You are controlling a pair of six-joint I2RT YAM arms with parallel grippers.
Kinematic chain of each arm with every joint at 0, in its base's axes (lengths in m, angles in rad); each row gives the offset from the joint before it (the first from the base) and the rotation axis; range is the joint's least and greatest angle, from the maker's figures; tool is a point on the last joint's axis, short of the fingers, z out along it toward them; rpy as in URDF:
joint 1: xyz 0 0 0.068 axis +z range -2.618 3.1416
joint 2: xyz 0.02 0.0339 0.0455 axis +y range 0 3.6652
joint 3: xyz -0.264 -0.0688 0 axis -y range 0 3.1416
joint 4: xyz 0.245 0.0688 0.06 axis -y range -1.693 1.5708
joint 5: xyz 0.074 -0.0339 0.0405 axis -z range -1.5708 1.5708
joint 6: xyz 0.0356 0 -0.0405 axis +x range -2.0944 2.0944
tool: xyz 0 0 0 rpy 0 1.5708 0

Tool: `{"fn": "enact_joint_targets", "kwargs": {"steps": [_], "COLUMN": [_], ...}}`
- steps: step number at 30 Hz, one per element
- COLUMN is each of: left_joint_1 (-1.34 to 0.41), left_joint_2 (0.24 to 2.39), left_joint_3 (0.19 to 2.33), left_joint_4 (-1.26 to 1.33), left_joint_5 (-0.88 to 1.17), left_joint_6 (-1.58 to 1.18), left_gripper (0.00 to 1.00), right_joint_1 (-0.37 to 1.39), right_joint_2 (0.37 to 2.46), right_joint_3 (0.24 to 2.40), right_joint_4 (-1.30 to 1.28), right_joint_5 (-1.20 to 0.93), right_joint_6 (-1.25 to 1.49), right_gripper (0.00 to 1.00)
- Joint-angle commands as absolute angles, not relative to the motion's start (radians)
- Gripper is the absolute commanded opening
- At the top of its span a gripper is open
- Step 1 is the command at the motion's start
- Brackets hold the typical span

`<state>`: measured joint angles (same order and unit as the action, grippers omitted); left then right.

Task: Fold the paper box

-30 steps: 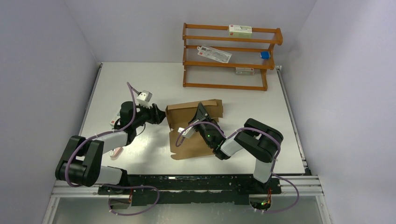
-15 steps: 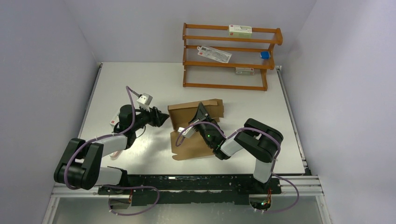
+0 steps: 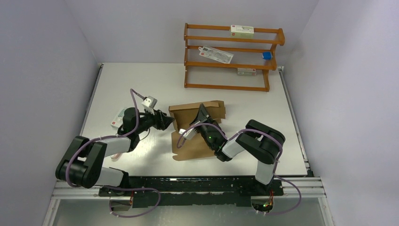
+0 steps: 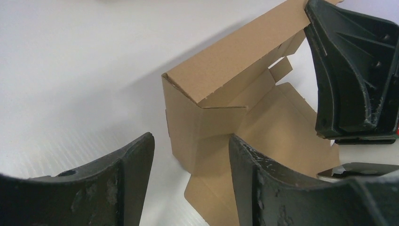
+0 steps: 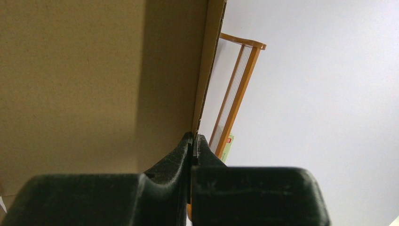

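Brown paper box (image 3: 186, 151) sits half folded on the white table (image 3: 141, 84). Right gripper (image 5: 193, 139) pinches its back wall upright. Left gripper (image 3: 168, 123), fingers spread at nine o'clock, should push the side flap gently inward.

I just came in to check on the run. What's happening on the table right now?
Two robot arms are working on a brown paper box, partly folded on the white table. Its rear and left walls are raised and its near part lies flat. The right tool is shut at the rear wall's edge, seemingly steadying it. Whether it actually pinches the card is unclear. The left tool is open, facing the box's raised left corner and apparently not touching it.
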<state>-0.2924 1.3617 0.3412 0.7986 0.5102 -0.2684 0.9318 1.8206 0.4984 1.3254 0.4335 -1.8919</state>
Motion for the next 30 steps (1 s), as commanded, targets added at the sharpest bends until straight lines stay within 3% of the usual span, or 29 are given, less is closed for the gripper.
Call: {"fn": "enact_joint_targets", "kwargs": {"steps": [1,13,19,30], "left_joint_1": [-0.327,-0.412,-0.419,-0.395], "left_joint_2": [1.398,1.458,1.501,1.150], "left_joint_3": [0.356,0.315,0.303,0.323], "left_joint_4": [0.892,1.070,1.155,0.792], "left_joint_5": [0.454,0.211,0.191,0.184], "left_joint_6": [-0.269,-0.251,-0.259,-0.244], "left_gripper": [0.64,0.55,0.52,0.73], "right_joint_1": [0.954,0.988,0.997,0.937], "right_joint_2": [1.838,1.821,1.813,1.798], "right_joint_3": [0.493,0.476,0.475,0.490], "right_joint_4": [1.545,1.531,1.504,1.513], "right_joint_5": [0.412,0.437,0.442,0.427], "right_joint_6": [-1.920,-1.914,-1.905,-1.905], "right_gripper": [0.00,0.00,0.00,0.00]}}
